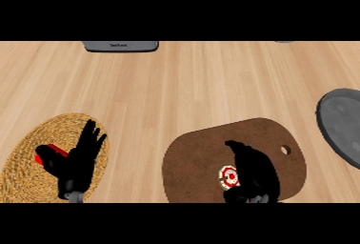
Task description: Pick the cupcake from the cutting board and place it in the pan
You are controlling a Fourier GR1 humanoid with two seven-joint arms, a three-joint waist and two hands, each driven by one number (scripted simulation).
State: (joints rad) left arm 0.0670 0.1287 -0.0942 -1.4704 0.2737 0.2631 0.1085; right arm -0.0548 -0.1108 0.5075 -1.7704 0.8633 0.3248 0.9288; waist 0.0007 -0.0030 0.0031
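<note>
In the head view, a wooden bench [183, 86] is carrying everything. A grey appliance [120, 45] is sitting at the far edge, well apart from the rest. A round woven mat [32, 157] is lying at the near left, with a red object [51, 155] showing on it. A brown cutting board [211, 147] is lying at the near centre, and the grey pan [342, 125] is sitting to its right, cut by the view's edge.

The left hand [81, 159] is resting over the mat, fingers straight and spread. The right hand [255, 172] is lying over the cutting board, its fingers curling beside the cupcake [228, 177], which is sitting on the board touching the hand's left side; whether the fingers are closing around it I cannot tell.
</note>
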